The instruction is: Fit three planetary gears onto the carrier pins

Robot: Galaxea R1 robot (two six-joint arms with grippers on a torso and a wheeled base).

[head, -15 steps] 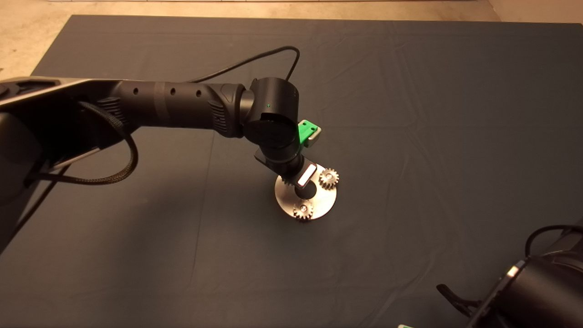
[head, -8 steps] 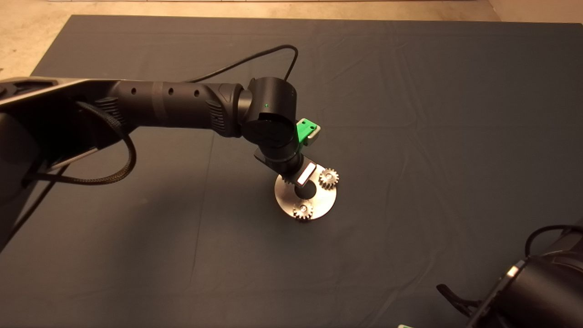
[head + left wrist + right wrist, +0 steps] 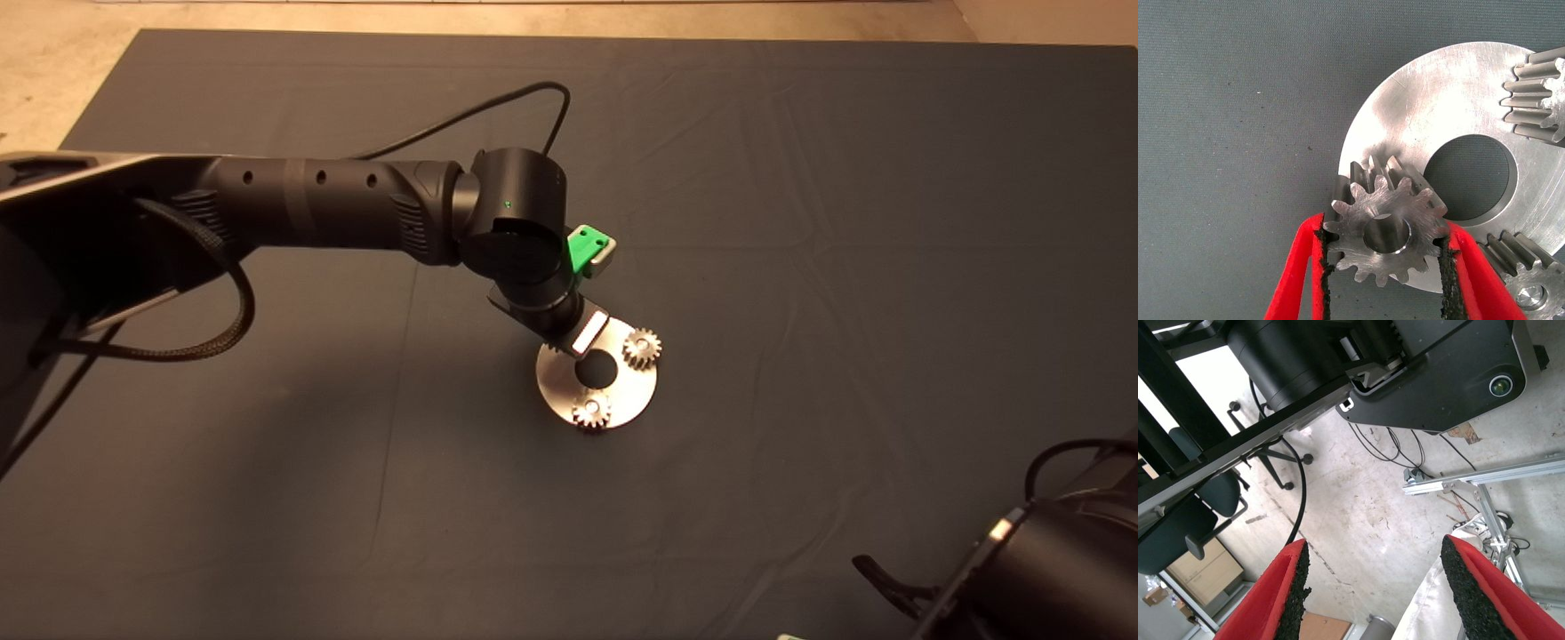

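The left wrist view gives what the head view hides: the left gripper (image 3: 1383, 248) is clamped on a third gear (image 3: 1386, 228), its black pads (image 3: 1320, 257) pressed against the teeth on either side, the centre bore open to the camera. This gear hangs over the edge of the silver disc (image 3: 1431, 93), beside the disc's centre hole (image 3: 1468, 177). Whether a pin sits under the bore cannot be told.

In the head view the left arm (image 3: 311, 209) reaches in from 9 o'clock and its wrist covers the disc's 10 o'clock edge, so the held gear is out of sight there. That view does show most of the disc (image 3: 622, 391) on the dark mat (image 3: 800, 267), near its middle, with two planetary gears already seated: one at 2 o'clock (image 3: 641, 346), one at 6 o'clock (image 3: 591, 412), each with a carrier pin tip showing in its bore (image 3: 590, 410). A black cable (image 3: 480, 111) loops off the wrist toward 12 o'clock.

The right gripper (image 3: 1371, 587) waits at the mat's 5 o'clock corner, fingers spread apart, its camera looking at floor, cables and an office chair (image 3: 1178, 520).
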